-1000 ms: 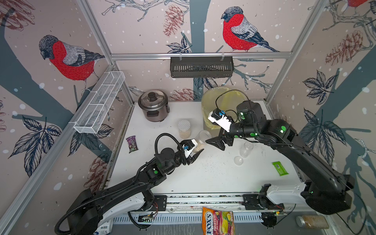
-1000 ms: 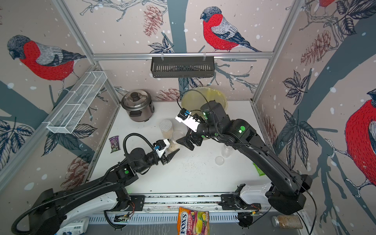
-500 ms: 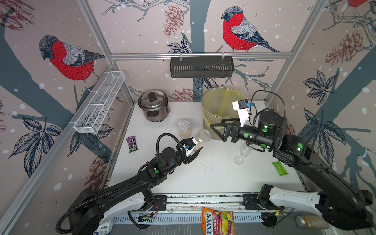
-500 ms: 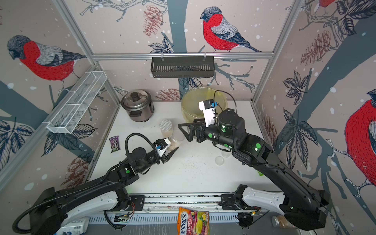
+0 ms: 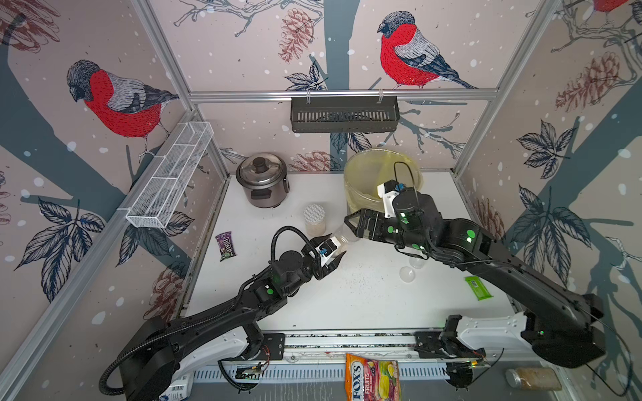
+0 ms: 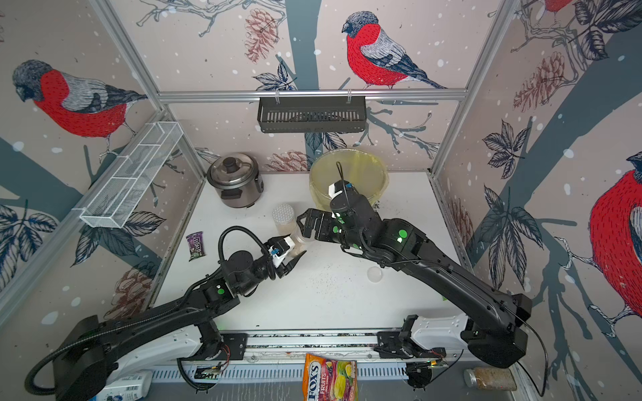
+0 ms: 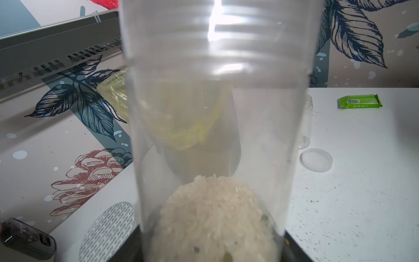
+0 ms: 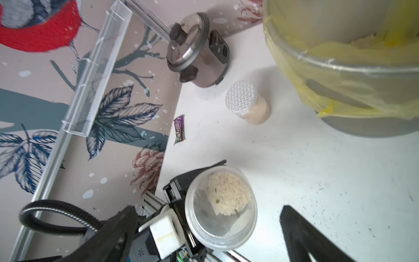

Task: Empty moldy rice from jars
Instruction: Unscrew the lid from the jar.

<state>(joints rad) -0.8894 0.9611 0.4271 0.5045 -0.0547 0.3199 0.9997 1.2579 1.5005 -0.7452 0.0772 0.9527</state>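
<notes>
A: Where is the rice (image 8: 226,192)?
B: In the open jar (image 5: 344,237) that the left claw (image 5: 333,247) grips, mouth aimed toward the bin (image 5: 361,180) at the far edge of the table (image 5: 347,305). The right claw (image 5: 352,225) gapes empty beside that mouth.

Left tool (image 5: 331,250) clamped on jar (image 5: 344,236), arm extended; right tool (image 5: 352,225) spread wide, wrist angled down, facing it.

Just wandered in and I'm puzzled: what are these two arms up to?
The left gripper holds an open jar, tilted, with a clump of rice at its bottom. The right gripper, jaws open, hovers by the jar's mouth. The yellow-bagged bin stands behind them; a lidded jar stands on the table.
</notes>
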